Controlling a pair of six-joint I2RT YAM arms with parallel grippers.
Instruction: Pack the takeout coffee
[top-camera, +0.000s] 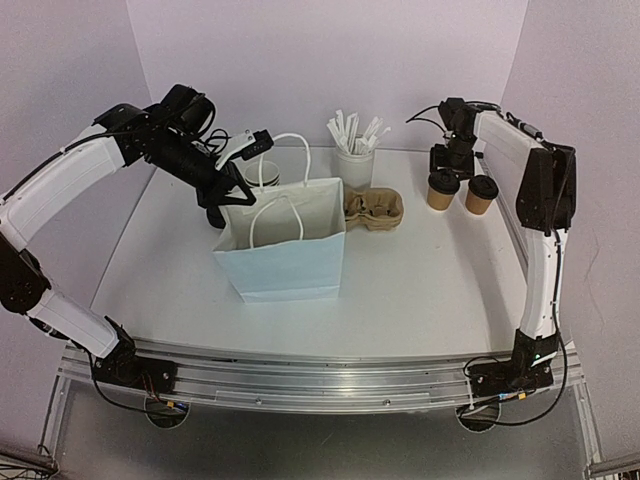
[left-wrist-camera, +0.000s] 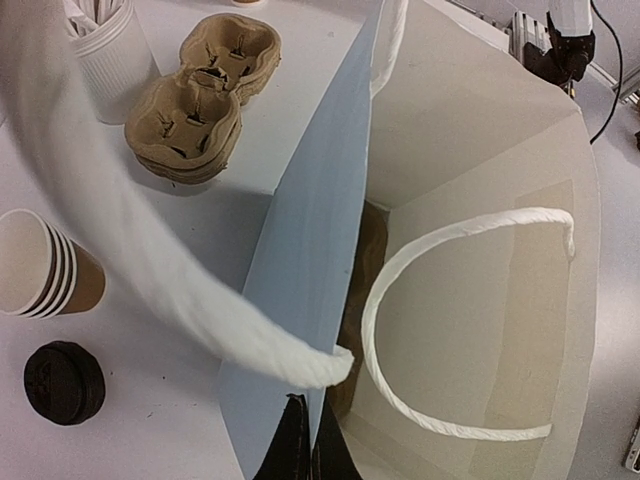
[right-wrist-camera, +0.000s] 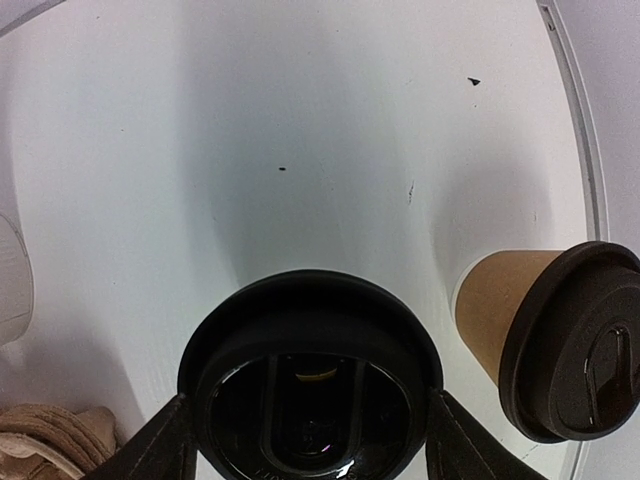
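Observation:
Two lidded takeout coffee cups stand at the back right of the table. My right gripper (right-wrist-camera: 310, 440) is over the left cup (top-camera: 443, 187), and its fingers press both sides of that cup's black lid (right-wrist-camera: 310, 350). The other lidded cup (right-wrist-camera: 560, 340) stands just to its right, free. My left gripper (left-wrist-camera: 308, 440) is shut on the rim of the pale blue paper bag (top-camera: 285, 250), which stands open with a brown thing low inside. A stack of unlidded kraft cups (left-wrist-camera: 40, 265) and a loose black lid (left-wrist-camera: 63, 382) sit behind the bag.
Stacked brown pulp cup carriers (top-camera: 373, 208) lie just right of the bag. A white cup of wrapped straws (top-camera: 354, 160) stands behind them. The bag's white rope handles (left-wrist-camera: 450, 330) arch over its mouth. A metal rail runs along the table's right edge (top-camera: 515, 235).

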